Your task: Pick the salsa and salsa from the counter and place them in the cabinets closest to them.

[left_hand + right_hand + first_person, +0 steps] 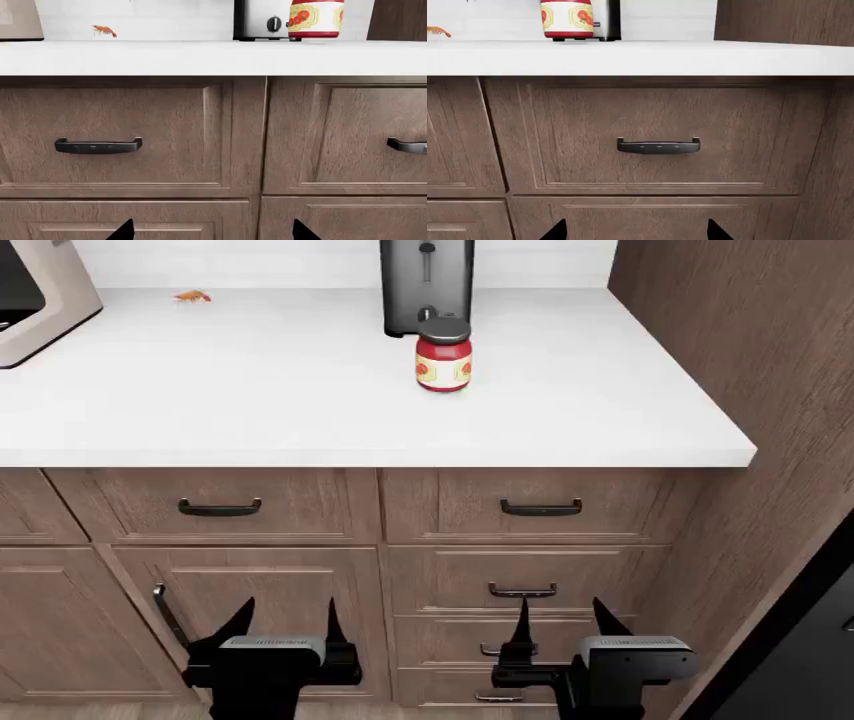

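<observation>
Left hand (284, 625): lower left of head view, fingers spread, empty.
Right hand (558, 622): lower right, fingers spread, empty.
Salsa (443, 354): upright on counter (267, 390).

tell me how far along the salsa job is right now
Nothing looks done yet. One salsa jar stands upright on the counter in front of a dark appliance; a second jar is not in view. Nothing is in hand: the left end effector and right end effector are both open and empty, low in front of the drawers. Picking and placing both jars is left.
</observation>
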Controlling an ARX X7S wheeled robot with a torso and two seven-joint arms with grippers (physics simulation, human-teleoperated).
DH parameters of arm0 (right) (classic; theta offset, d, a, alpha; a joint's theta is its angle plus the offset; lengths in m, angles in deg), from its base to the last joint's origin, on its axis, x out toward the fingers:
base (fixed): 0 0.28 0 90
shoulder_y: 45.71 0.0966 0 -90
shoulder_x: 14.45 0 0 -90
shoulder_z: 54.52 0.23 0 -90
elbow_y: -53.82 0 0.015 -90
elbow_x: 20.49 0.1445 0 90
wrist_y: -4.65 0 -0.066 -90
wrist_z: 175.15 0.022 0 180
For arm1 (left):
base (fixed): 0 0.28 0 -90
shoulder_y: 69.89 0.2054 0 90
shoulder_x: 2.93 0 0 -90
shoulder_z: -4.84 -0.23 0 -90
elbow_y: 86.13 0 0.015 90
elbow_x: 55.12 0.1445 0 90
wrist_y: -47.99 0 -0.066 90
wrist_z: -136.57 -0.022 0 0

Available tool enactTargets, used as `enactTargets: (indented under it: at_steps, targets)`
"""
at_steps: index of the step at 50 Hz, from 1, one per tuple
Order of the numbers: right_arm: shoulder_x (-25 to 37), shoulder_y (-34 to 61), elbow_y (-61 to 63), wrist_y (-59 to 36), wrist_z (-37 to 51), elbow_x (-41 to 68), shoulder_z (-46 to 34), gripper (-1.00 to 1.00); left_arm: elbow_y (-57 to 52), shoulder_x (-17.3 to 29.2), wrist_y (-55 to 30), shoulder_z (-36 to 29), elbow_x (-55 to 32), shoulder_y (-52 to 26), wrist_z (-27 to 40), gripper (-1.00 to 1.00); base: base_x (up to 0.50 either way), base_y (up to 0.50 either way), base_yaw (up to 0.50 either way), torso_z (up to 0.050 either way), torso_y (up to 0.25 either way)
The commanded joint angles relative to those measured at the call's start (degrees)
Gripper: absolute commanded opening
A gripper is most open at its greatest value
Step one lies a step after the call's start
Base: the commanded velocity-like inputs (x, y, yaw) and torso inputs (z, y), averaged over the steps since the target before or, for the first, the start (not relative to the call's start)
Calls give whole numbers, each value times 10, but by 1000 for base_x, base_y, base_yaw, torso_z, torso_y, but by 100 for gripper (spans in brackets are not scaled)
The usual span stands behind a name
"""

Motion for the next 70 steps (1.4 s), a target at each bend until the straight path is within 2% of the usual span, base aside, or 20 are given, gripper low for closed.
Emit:
enactTargets:
  at_steps: [1, 8, 19, 26, 31, 39, 47, 52, 70]
  targets:
    - [9, -1, 0, 1, 13, 8, -11, 100, 2, 10, 5, -12, -10, 0, 5, 100, 0, 0, 0, 0, 0]
    - [22, 0, -5, 7, 27, 26, -25, 100, 2, 26, 18, -30, -25, 4, 5, 100, 0, 17, 0, 0, 0]
    - [34, -3, -1, 8, 43, 35, -39, 100, -10, 41, 17, -43, -42, 10, 9, 100, 0, 500, 0, 17, 0]
    - [46, -32, 102, -47, 48, 48, -47, 100, -138, 54, -63, -39, -54, 38, 26, 100, 18, 500, 0, 50, 0]
    - [59, -52, 221, -129, 57, 51, -54, 100, -253, 67, -162, -35, -69, 46, 40, 100, 41, 223, 0, 50, 0]
    - [81, -34, 397, -321, 74, 66, -53, 100, -427, 87, -358, -26, -108, 11, 56, 100, 0, 0, 0, 50, 0]
    - [88, 3, 470, -447, 84, 88, -38, 100, -513, 86, -497, 4, -161, -42, 72, 100, 0, 0, 0, 50, 0]
    - [95, -4, 485, -450, 86, 88, -41, 100, -531, 88, -515, 7, -169, -41, 78, 100, 114, 0, 0, 50, 0]
    - [102, -17, 506, -436, 94, 95, -40, 100, -551, 92, -532, 22, -198, -40, 83, 100, 500, -7, 0, 50, 0]
